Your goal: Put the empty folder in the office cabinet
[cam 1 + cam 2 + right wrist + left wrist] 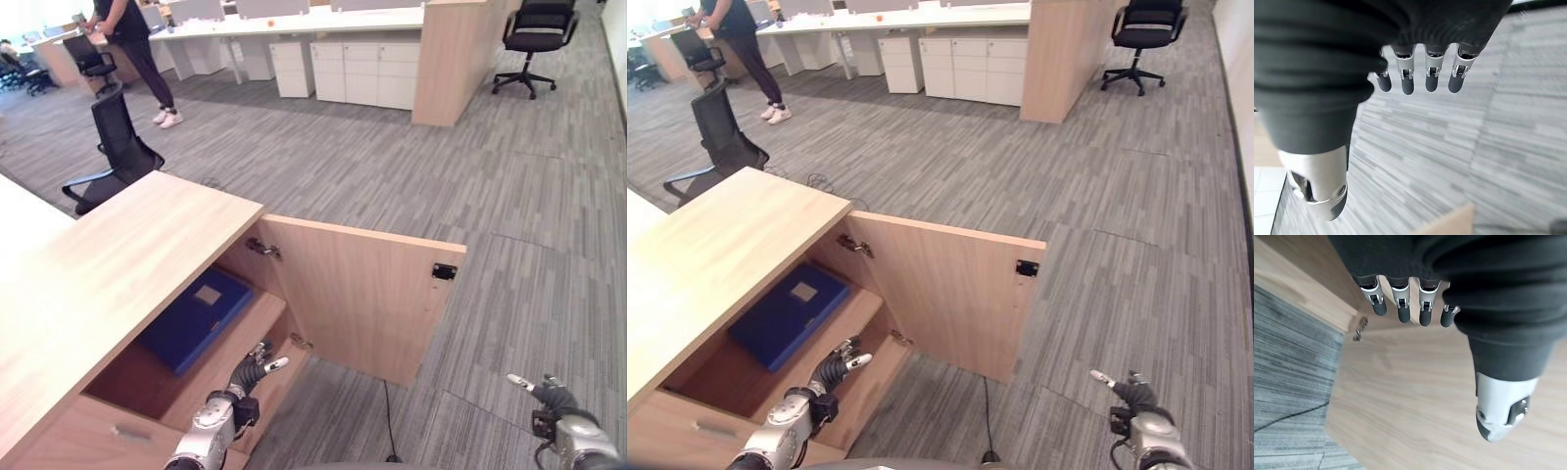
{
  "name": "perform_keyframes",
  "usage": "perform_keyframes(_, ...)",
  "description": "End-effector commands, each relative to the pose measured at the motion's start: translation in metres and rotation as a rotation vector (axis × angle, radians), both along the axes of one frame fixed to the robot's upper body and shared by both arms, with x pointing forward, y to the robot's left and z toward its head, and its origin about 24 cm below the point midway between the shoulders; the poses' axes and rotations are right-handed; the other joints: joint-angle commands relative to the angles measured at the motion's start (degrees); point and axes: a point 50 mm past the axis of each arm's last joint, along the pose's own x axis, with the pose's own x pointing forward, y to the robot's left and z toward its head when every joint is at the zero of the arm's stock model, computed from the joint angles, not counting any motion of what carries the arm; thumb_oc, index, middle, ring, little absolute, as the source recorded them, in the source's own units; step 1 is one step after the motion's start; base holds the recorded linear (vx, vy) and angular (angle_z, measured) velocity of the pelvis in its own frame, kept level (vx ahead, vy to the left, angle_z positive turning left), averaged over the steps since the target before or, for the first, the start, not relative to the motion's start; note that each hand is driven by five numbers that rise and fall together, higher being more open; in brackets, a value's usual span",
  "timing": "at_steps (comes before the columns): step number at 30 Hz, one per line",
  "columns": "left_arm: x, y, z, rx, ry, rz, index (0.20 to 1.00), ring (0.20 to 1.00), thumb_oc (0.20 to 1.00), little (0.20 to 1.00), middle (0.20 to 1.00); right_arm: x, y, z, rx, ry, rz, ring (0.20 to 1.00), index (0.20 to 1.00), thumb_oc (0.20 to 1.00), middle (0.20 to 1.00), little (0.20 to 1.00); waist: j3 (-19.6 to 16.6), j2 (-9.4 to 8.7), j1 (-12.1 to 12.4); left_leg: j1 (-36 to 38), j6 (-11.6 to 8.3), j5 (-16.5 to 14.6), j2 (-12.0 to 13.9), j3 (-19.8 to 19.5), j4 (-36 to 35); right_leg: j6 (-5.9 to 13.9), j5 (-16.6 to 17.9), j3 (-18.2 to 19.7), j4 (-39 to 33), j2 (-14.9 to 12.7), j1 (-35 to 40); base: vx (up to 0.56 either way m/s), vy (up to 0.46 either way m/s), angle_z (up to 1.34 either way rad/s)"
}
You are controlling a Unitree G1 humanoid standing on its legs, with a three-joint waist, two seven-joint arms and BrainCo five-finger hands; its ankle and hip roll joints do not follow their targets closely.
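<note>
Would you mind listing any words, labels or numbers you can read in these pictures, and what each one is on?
There is no text that can be read.
The blue folder lying on the shelf in the open cabinet carries a small pale label on its cover, but nothing on it can be made out.
The cabinet door has only hinges and a dark catch, with no print.

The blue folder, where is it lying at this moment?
In the left eye view the blue folder lies flat on the shelf inside the open cabinet, at the robot's left, just beyond the empty left hand and beside the open door.
</note>
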Motion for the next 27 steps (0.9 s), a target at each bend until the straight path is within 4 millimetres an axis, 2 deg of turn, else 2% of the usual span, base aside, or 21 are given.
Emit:
perform_keyframes(1,0.016,-0.009,0.018,-0.007,-0.122,-0.085,1.0,1.0,1.0,1.0,1.0,0.028,-0.003,0.018,-0.029,-0.07,0.003,1.0,1.0,1.0,1.0,1.0,-0.88,-4.5,1.63,1.79,-2.21,-2.14,1.69,0.64,0.7,7.37,-5.2,4.07,0.07,-4.32,2.47,0.0,0.009,0.05)
perform_keyframes(6,0.01,-0.012,0.017,-0.018,-0.106,-0.128,1.0,1.0,1.0,1.0,1.0,0.064,-0.012,0.056,-0.105,-0.137,0.05,1.0,1.0,1.0,1.0,1.0,-1.16,-5.02,3.34,1.64,-2.19,-2.0,1.64,-0.2,0.7,7.44,-5.33,3.39,0.07,-4.47,2.92,0.01,0.01,0.07)
perform_keyframes(7,0.01,-0.012,0.017,-0.018,-0.106,-0.128,1.0,1.0,1.0,1.0,1.0,0.064,-0.012,0.056,-0.105,-0.137,0.05,1.0,1.0,1.0,1.0,1.0,-1.16,-5.02,3.32,1.63,-2.19,-2.0,1.64,-0.21,0.7,7.44,-5.33,3.38,0.07,-4.47,2.92,0.02,0.003,0.2)
perform_keyframes(8,0.007,-0.013,0.017,-0.025,-0.103,-0.145,1.0,1.0,1.0,1.0,1.0,0.082,-0.015,0.077,-0.133,-0.187,0.057,1.0,1.0,1.0,1.0,1.0,-1.29,-5.25,4.48,1.37,-2.22,-1.73,1.6,-0.97,0.7,7.37,-5.37,2.76,0.07,-4.56,3.08,0.01,-0.001,0.19)
perform_keyframes(9,0.008,-0.013,0.018,-0.026,-0.103,-0.144,1.0,1.0,1.0,1.0,1.0,0.083,-0.015,0.077,-0.133,-0.187,0.058,1.0,1.0,1.0,1.0,1.0,-1.27,-5.22,4.4,1.35,-2.22,-1.72,1.59,-1.01,0.7,7.36,-5.37,2.72,0.07,-4.56,3.08,0.01,-0.002,0.15)
perform_keyframes(11,0.006,-0.014,0.019,-0.034,-0.105,-0.159,1.0,1.0,1.0,1.0,1.0,0.094,-0.015,0.091,-0.15,-0.221,0.063,1.0,1.0,1.0,1.0,1.0,-1.3,-5.22,5.06,1.05,-2.25,-1.53,1.5,-1.68,0.7,7.28,-5.45,2.24,0.07,-4.65,3.25,0.01,-0.001,0.12)
perform_keyframes(16,0.005,-0.016,0.024,-0.055,-0.116,-0.19,1.0,1.0,1.0,1.0,1.0,0.121,-0.007,0.115,-0.165,-0.285,0.102,1.0,1.0,1.0,1.0,1.0,-1.24,-5.05,6.95,0.11,-2.44,-0.94,1.27,-3.41,0.7,7.13,-5.55,0.6,0.07,-4.91,3.47,0.01,-0.005,0.2)
perform_keyframes(17,0.006,-0.017,0.026,-0.06,-0.121,-0.198,1.0,1.0,1.0,1.0,1.0,0.132,0.001,0.122,-0.159,-0.314,0.121,1.0,1.0,1.0,1.0,1.0,-1.1,-4.93,7.94,-0.51,-2.46,-0.56,1.03,-4.33,0.7,6.99,-5.54,-0.21,0.07,-5.01,3.47,-0.01,-0.009,0.35)
perform_keyframes(24,0.006,-0.024,0.026,-0.064,-0.117,-0.234,1.0,1.0,1.0,1.0,1.0,0.143,0.017,0.116,-0.119,-0.316,0.145,1.0,1.0,1.0,1.0,1.0,-0.91,-4.37,9.71,-2.05,-2.61,0.33,0.52,-7.35,0.7,6.77,-5.82,-2.79,0.07,-5.46,3.89,0.0,-0.005,0.28)
perform_keyframes(27,0.007,-0.025,0.026,-0.065,-0.114,-0.238,1.0,1.0,1.0,1.0,1.0,0.145,0.034,0.097,-0.053,-0.306,0.152,1.0,1.0,1.0,1.0,1.0,-0.9,-3.96,10.82,-2.57,-2.64,0.66,0.14,-9.64,0.7,6.39,-6.2,-4.9,0.07,-5.51,4.76,0.03,-0.011,0.24)
